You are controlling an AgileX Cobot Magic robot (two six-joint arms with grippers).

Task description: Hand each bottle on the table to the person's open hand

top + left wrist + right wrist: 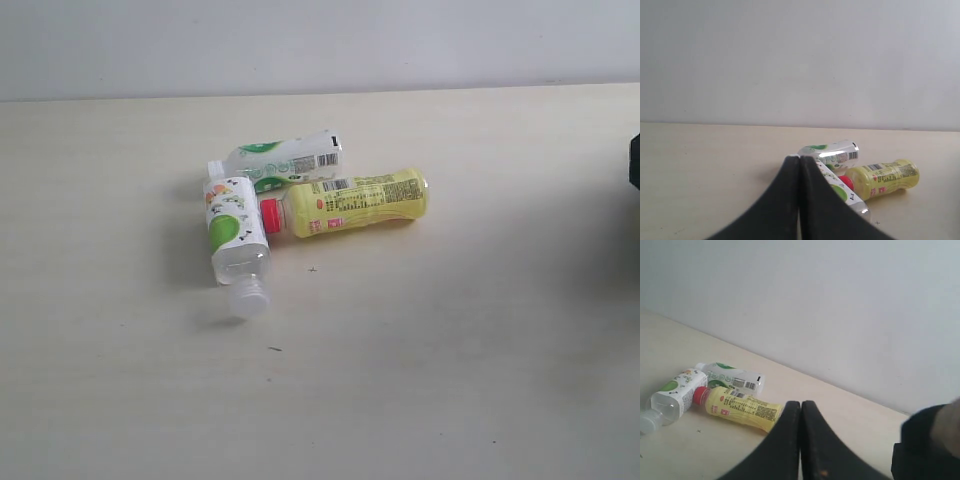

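Observation:
Three bottles lie on their sides in a cluster on the table [450, 360]. The yellow-labelled bottle [362, 200] points its red cap at a white-and-green bottle [236, 235] whose white cap faces the front. A second white-and-green bottle [288, 159] lies behind them, touching both. The clear red-labelled bottle is out of view, and the person's hand shows only in part at the right edge of the right wrist view. My left gripper [799, 158] is shut and empty, short of the bottles [840, 187]. My right gripper [801, 403] is also shut and empty, well clear of the bottles.
A pale wall [320, 45] runs behind the table's far edge. A dark shape [634, 160] sits at the right edge of the exterior view, and a black bulk [925, 447] fills a corner of the right wrist view.

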